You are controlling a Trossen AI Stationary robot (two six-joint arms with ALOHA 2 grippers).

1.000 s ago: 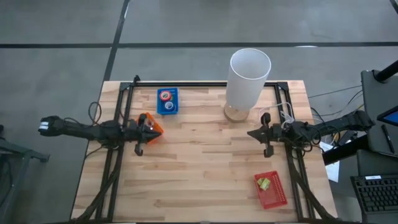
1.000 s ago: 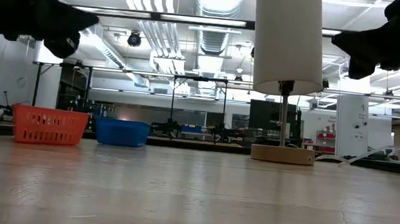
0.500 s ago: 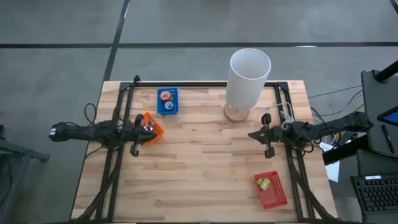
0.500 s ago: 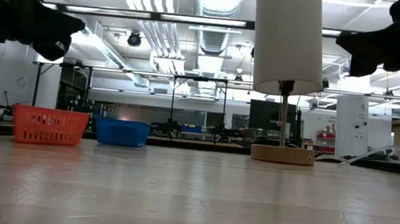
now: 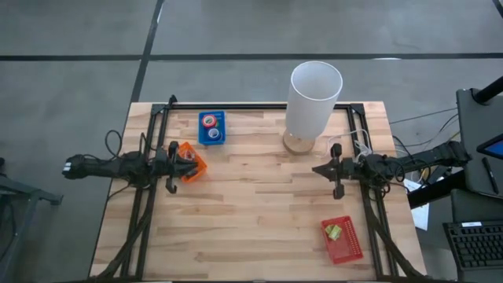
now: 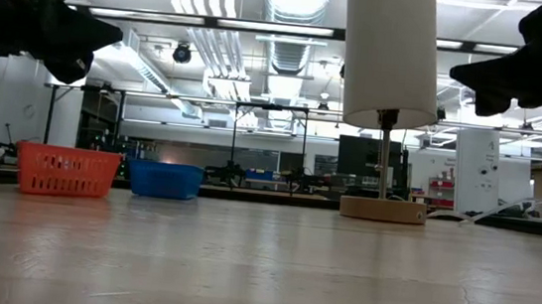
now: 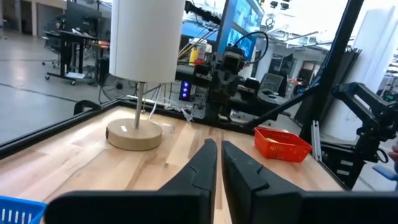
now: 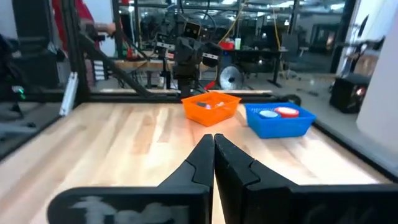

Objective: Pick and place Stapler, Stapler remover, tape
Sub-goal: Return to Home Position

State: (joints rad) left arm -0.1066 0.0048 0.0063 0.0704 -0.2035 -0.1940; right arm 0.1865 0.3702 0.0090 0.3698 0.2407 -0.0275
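Overhead, the left gripper [image 5: 187,161] shows above the orange bin [image 5: 196,165] at the left side of the table [image 5: 259,212]; its fingers [image 7: 199,167] are drawn to a narrow slit with nothing between them (the left wrist view shows only a thin line of light there). The right gripper [image 5: 316,168] hangs over the table's right side, near the base of the lamp [image 5: 314,94]; its fingers [image 8: 199,163] are pressed together and empty. A red tape roll [image 5: 209,121] and a blue tape roll [image 5: 213,134] lie in the blue bin [image 5: 201,130] toward the far edge, near the orange bin; the orange bin holds small things too, but which ones I cannot tell. A red bin [image 5: 346,245] near the front right corner holds yellow-green pieces [image 5: 333,231]; in the low view both grippers hang well above the wood.
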